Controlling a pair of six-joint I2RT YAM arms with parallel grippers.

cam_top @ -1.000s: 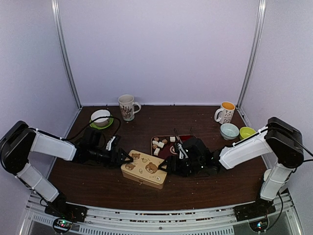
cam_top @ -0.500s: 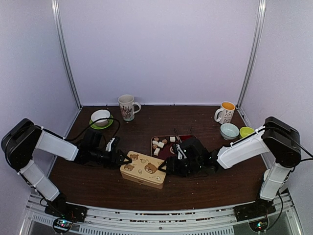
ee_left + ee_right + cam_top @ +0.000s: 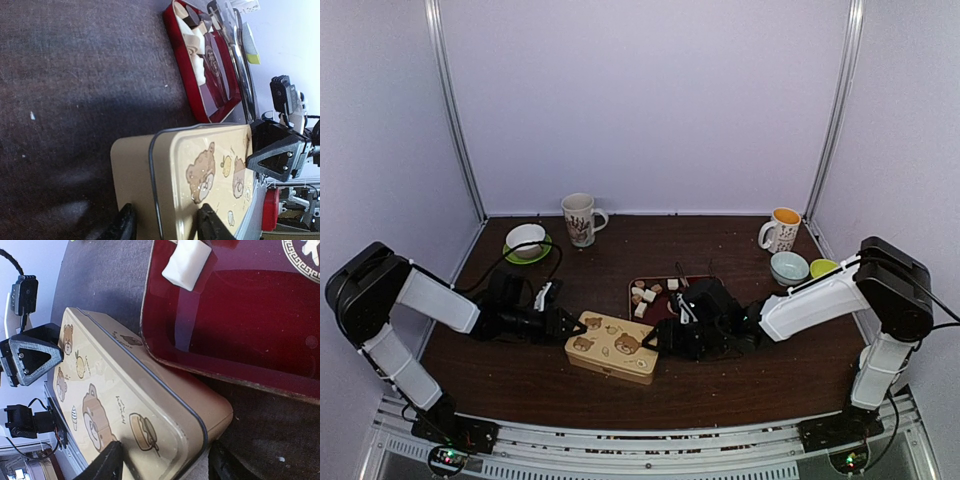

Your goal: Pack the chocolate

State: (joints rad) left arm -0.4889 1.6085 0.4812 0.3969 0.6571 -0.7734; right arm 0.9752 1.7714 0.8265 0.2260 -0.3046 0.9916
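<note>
- Ok, left jaws straddle tin (image 3: pixel 613 345) at its left end; cannot tell if clamped.
- Right jaws straddle its right corner; likewise cannot tell.
- Chocolate (image 3: pixel 642 296) on red tray (image 3: pixel 240 320), just beyond right jaws.

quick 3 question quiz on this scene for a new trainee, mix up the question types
1. True or false: the lid of the tin is off.
2. Pick one: the chocolate pieces lie A) inside the tin, B) on the red tray, C) in a mug.
3. Short answer: what single thing sits between the fingers of both the left gripper and the right gripper?

Key:
1. False, the lid is on.
2. B.
3. The tin: each gripper straddles one end of it.
</note>
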